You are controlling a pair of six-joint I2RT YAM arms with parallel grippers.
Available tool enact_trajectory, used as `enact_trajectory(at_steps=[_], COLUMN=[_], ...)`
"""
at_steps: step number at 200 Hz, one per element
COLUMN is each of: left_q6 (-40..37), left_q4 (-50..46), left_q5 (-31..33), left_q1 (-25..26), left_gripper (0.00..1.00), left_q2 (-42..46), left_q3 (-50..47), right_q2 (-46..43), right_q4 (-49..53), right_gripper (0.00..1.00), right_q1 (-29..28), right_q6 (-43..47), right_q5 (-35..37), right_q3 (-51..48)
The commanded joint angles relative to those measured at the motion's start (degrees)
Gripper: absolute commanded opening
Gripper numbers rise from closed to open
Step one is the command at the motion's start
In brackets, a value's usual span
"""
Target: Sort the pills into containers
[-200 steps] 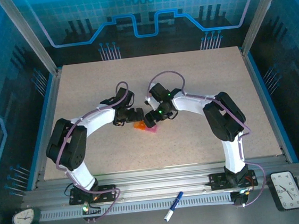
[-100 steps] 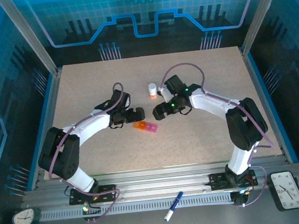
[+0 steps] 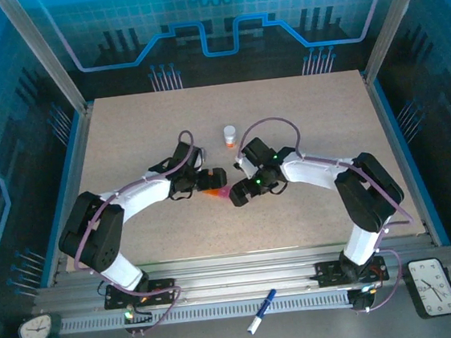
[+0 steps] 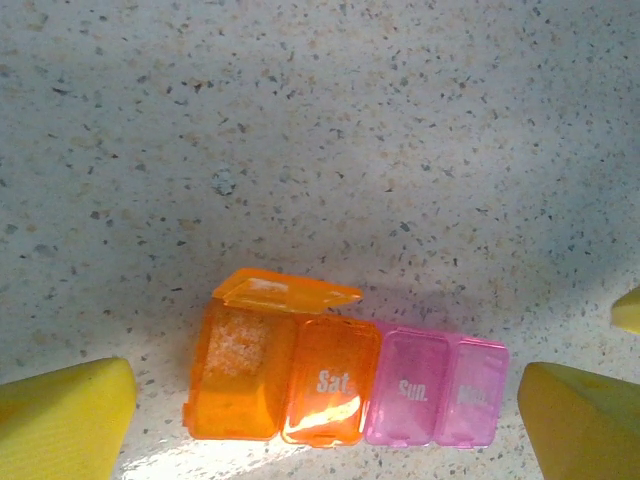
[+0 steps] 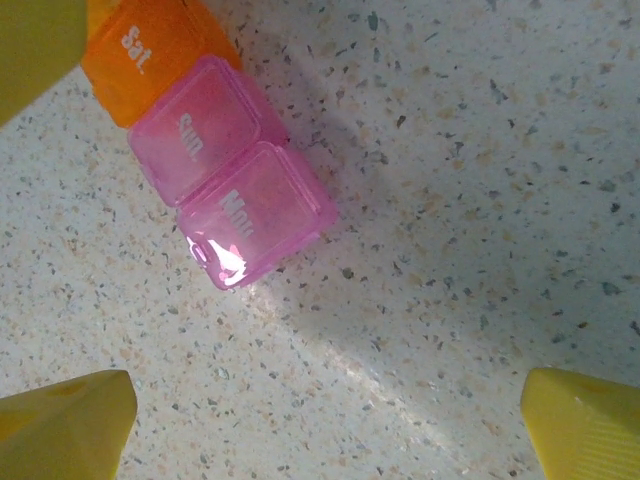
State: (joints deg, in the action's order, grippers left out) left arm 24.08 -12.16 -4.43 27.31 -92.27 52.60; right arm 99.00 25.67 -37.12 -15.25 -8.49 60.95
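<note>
The containers [image 4: 340, 385] are one short strip lying flat on the table: two orange cells and two pink cells marked Sun and Mon. The end orange cell has its lid [image 4: 285, 292] raised; a pale grainy patch shows inside, and I cannot tell whether it is pills. The other lids are down. My left gripper [image 4: 320, 440] is open with the strip lying between its yellow fingers [image 4: 65, 420]. My right gripper [image 5: 325, 430] is open over bare table just beside the pink end of the containers [image 5: 225, 180]. From above, the containers [image 3: 217, 192] sit between the left gripper [image 3: 213, 178] and the right gripper [image 3: 235, 198].
A small round bottle [image 3: 229, 136] with a white cap and orange base stands a little behind the grippers. The speckled tabletop [image 3: 125, 139] spreads wide on all sides. A pen [image 3: 260, 311] lies on the front rail, off the table.
The right arm pulled back to the right, uncovering the bottle, then swung down to the strip's pink end with its jaws wider. The left gripper edged closer to the strip.
</note>
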Motion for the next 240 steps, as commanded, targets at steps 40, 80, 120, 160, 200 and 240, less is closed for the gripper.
enact_trajectory(at_steps=[40, 80, 120, 160, 200, 240], left_q6=[1.56, 2.21, 2.37, 3.10, 3.61, 4.61], left_q4=[1.70, 2.67, 2.99, 3.39, 3.92, 4.87], left_q5=[-0.94, -0.85, -0.85, -1.00, -1.20, -1.55], left_q1=[1.09, 1.81, 2.23, 2.75, 3.13, 3.88], left_gripper=[0.99, 0.99, 0.99, 0.99, 0.99, 0.99], left_q2=[-1.31, -1.99, -2.53, -2.09, -1.31, -0.98], left_q3=[-0.91, -1.51, -1.74, -2.08, -2.83, -3.53], right_q2=[1.66, 3.74, 4.45, 6.32, 6.23, 5.19], right_q4=[-3.35, -3.72, -4.65, -5.03, -5.13, -4.85], right_gripper=[1.00, 1.00, 1.00, 1.00, 1.00, 1.00], right_q1=[-1.46, -3.02, -2.78, -2.09, 0.12, 2.35], right_q6=[-2.72, -3.51, -4.43, -5.23, -6.05, -6.11], right_q5=[0.08, 1.49, 2.60, 4.41, 6.35, 7.52], right_q3=[-2.04, -1.31, -1.06, -0.26, -1.07, -2.00])
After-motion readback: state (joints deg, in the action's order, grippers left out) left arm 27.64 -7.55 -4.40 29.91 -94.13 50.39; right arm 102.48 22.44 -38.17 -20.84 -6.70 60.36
